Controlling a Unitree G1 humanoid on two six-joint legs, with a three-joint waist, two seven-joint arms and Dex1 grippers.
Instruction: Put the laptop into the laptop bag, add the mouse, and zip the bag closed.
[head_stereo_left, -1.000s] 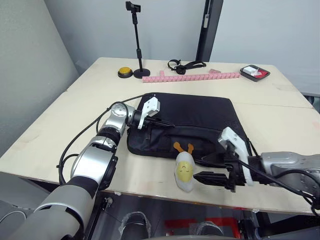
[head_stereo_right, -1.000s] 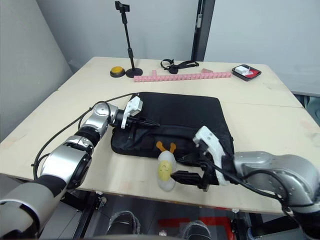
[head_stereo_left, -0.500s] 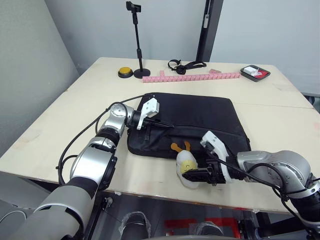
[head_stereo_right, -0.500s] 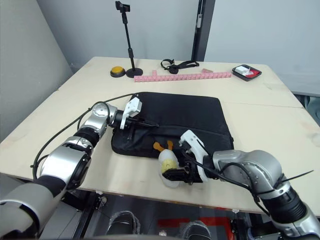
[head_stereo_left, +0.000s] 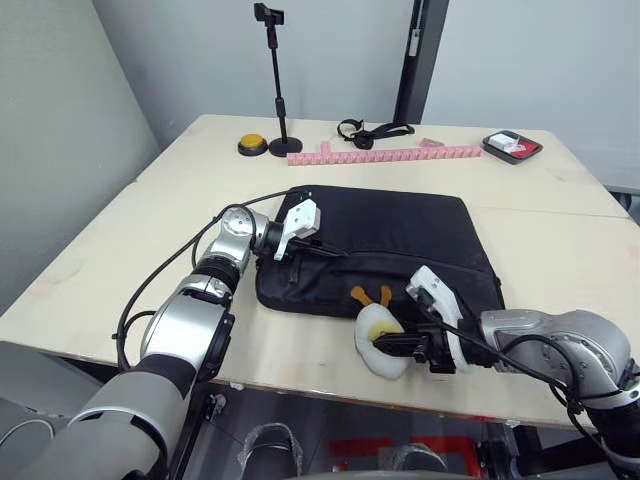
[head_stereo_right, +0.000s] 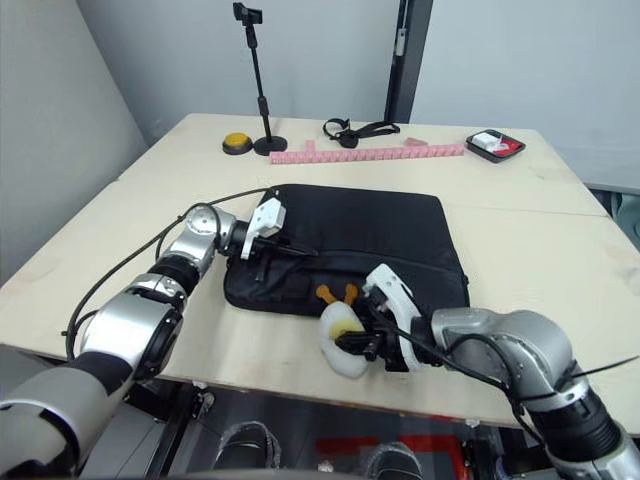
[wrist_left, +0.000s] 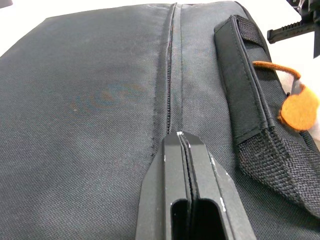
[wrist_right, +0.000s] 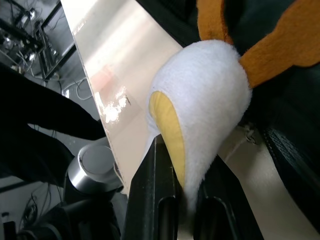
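Observation:
The black laptop bag (head_stereo_left: 400, 230) lies flat in the middle of the table, its zipper line (wrist_left: 170, 75) and one strap handle (wrist_left: 245, 75) showing in the left wrist view. My left gripper (head_stereo_left: 328, 250) is shut, its tips resting on the bag's near left part right beside the zipper line. At the bag's front edge, my right gripper (head_stereo_left: 395, 346) is shut on a fluffy white-and-yellow toy (head_stereo_left: 375, 335) with orange ears; the fingers (wrist_right: 162, 190) pinch its lower part. The laptop and the mouse are out of view.
At the back of the table stand a black phone stand (head_stereo_left: 272, 80), a yellow button (head_stereo_left: 251, 145), a pink strip (head_stereo_left: 385, 153), a black strap (head_stereo_left: 370, 130) and a small red-and-black tray (head_stereo_left: 512, 146). The table's front edge (head_stereo_left: 330, 385) runs just below the toy.
My right gripper has moved in onto the toy and shut on it; the toy's lower end has swung a little to the right. The left arm has not moved.

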